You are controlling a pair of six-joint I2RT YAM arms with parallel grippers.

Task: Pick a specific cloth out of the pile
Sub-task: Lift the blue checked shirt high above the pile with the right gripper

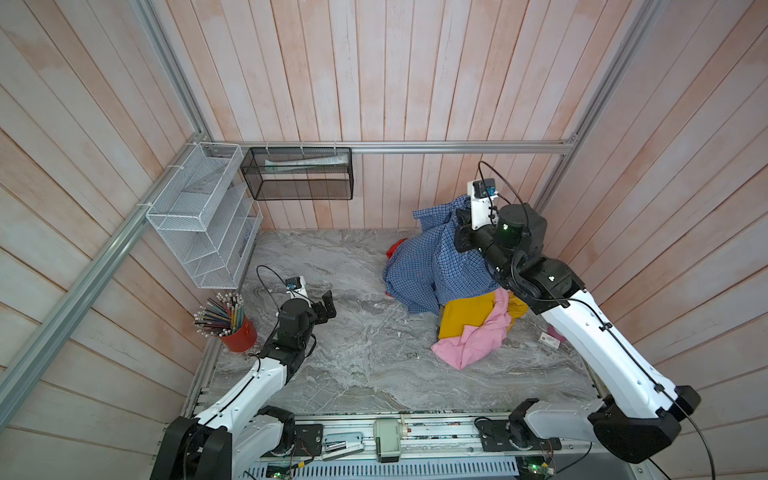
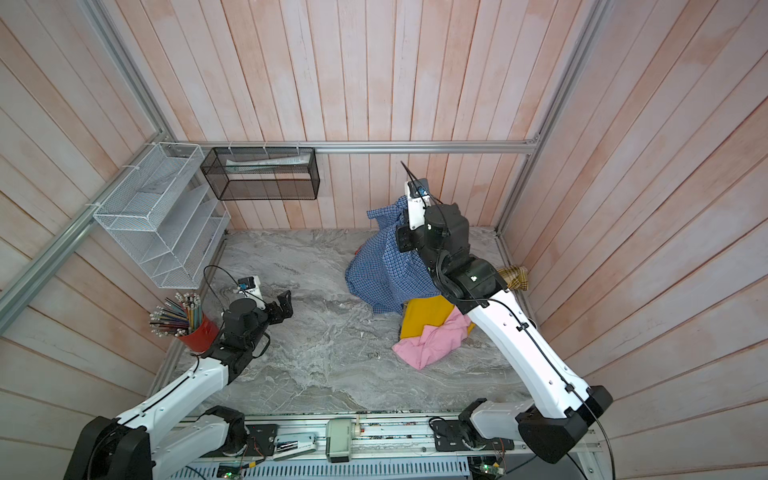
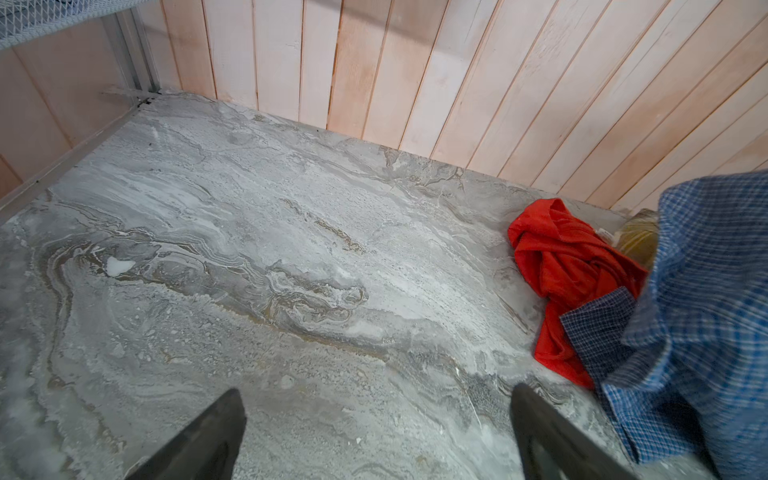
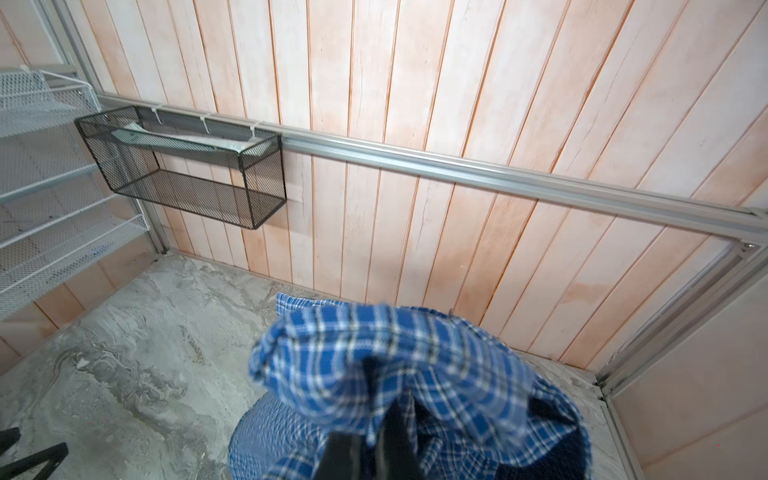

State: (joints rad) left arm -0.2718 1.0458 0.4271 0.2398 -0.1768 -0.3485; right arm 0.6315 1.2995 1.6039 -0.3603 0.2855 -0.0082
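Note:
The cloth (image 1: 428,257) (image 2: 382,266), blue with a fine check, hangs lifted at the back right. My right gripper (image 1: 460,220) (image 2: 401,237) is shut on its upper folds, which drape over the fingers in the right wrist view (image 4: 376,399). Its lower hem still rests on the pile (image 1: 465,316): mustard yellow fabric, a pink cloth (image 1: 473,338) and a red cloth (image 1: 395,248) (image 3: 561,266) behind. A yellow-brown plaid piece (image 2: 513,276) shows beyond the right arm. My left gripper (image 1: 328,305) (image 2: 284,305) (image 3: 377,390) stands open above bare marble at the left, apart from the cloth (image 3: 698,291).
A red cup of pencils (image 1: 239,332) stands at the left edge. A white mesh rack (image 1: 203,216) and a black mesh basket (image 1: 297,174) hang on the walls. A small card box (image 1: 548,341) lies by the right arm. A stapler (image 1: 343,442) sits on the front rail.

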